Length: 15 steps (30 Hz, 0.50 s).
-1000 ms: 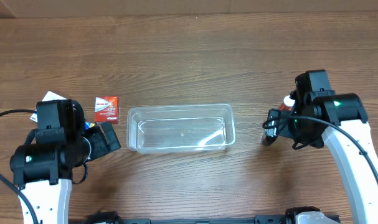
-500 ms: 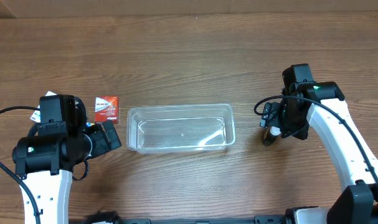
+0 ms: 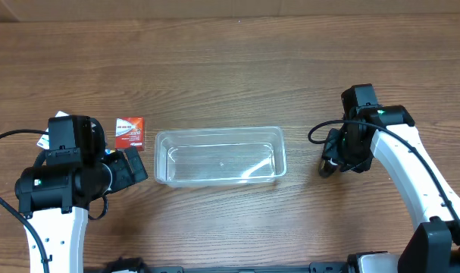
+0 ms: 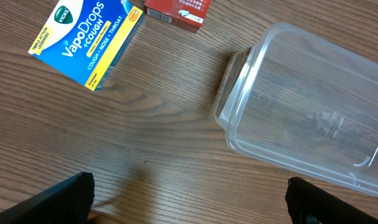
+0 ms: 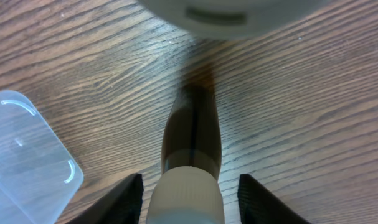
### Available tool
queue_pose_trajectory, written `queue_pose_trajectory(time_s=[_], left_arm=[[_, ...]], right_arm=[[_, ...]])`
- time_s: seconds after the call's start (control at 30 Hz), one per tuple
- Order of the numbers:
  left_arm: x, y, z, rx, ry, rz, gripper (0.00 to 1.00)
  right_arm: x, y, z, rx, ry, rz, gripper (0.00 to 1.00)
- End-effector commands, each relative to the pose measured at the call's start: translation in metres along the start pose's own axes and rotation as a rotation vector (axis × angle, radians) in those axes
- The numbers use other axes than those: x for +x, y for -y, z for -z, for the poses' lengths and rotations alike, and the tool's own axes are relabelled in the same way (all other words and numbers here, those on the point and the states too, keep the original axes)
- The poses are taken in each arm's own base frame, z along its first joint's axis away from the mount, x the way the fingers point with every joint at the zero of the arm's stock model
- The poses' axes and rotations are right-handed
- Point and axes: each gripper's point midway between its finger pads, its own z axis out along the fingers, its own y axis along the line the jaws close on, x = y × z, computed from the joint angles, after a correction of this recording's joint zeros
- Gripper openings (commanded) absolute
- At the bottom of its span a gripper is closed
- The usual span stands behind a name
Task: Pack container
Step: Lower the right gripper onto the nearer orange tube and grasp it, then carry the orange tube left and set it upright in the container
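Container (image 3: 220, 158) sits mid-desk (image 3: 230, 68) between the two arms, long side across, and is empty: nothing in it, only bare clear plastic. All stock is outside it. To its left lie a blue Vicks box (image 4: 86, 40) and, just beside that, a red box (image 4: 177, 7). To its right is a brown bottle (image 5: 190, 143) with a pale cap (image 5: 187, 198), near the container's right end but apart from it. Right jaws are open and straddle the bottle, with a gap showing either side of the cap, so no grip yet. The bottle appears upright, though the overhead view is too blocked to confirm. Left jaws are spread wide over bare wood, holding nothing, with the container's corner and both boxes ahead of them. Risks, as judged: the bottle is slim, so if one side touches first on closing it could tip or skid out; a grip on the smooth cap alone may slip on the lift. An empty tub is light, so a clip on its rim would likely shove it. A pale round thing (image 5: 229, 12) lies past the bottle; identity unclear.
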Motion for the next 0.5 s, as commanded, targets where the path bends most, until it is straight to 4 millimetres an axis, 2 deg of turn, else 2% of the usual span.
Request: queue_pose_trajectory(time_s=[0.0,0.13,0.2,0.27,0.4,0.47], left_arm=[[-0.005,0.005,0.006,0.019,0.019,-0.020,1.00],[-0.005,0.005,0.006,0.019,0.019,-0.020,1.00],[-0.005,0.005,0.006,0.019,0.019,-0.020,1.00],[-0.005,0.005,0.006,0.019,0.019,-0.020,1.00],[-0.005,0.005,0.006,0.019,0.019,-0.020,1.00],[-0.005,0.005,0.006,0.018,0.020,-0.020,1.00]], right_arm=[[-0.001,0.000,0.001,0.000,0.010,0.002,0.39],[-0.001,0.000,0.001,0.000,0.010,0.002,0.30],[-0.001,0.000,0.001,0.000,0.010,0.002,0.20],[-0.001,0.000,0.001,-0.001,0.012,0.002,0.05],[-0.005,-0.001,0.006,0.002,0.029,0.010,0.04],[-0.009,-0.005,0.023,-0.003,0.052,0.041,0.04]])
